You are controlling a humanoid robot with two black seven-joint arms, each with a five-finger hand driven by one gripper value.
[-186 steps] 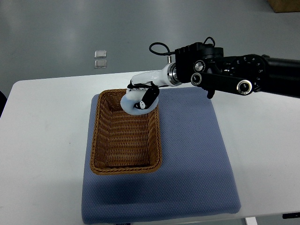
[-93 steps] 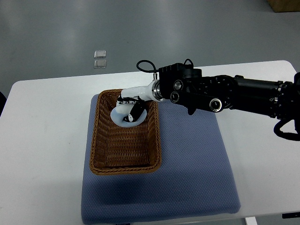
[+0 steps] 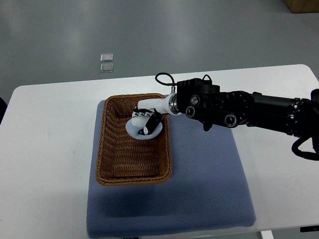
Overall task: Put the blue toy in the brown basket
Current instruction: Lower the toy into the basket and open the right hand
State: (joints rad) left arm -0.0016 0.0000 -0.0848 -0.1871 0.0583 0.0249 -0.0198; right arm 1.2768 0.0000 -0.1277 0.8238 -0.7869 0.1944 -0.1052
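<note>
The pale blue toy (image 3: 137, 131) is in my right hand (image 3: 146, 124), whose white and black fingers are shut on it. Hand and toy sit inside the far part of the brown wicker basket (image 3: 100, 149), close to its right wall; whether the toy touches the basket floor I cannot tell. My black right arm (image 3: 239, 109) reaches in from the right edge. Part of the toy is hidden by the fingers. The left arm does not show.
The basket stands on a blue-grey mat (image 3: 209, 174) that lies on a white table (image 3: 45, 149). Two small clear packets (image 3: 106, 62) lie on the grey floor beyond the table. A cardboard box corner (image 3: 303, 5) shows at the top right.
My right hand has gone from above the basket's far right rim down into the basket, carrying the toy. The arm now lies lower and further over the mat.
</note>
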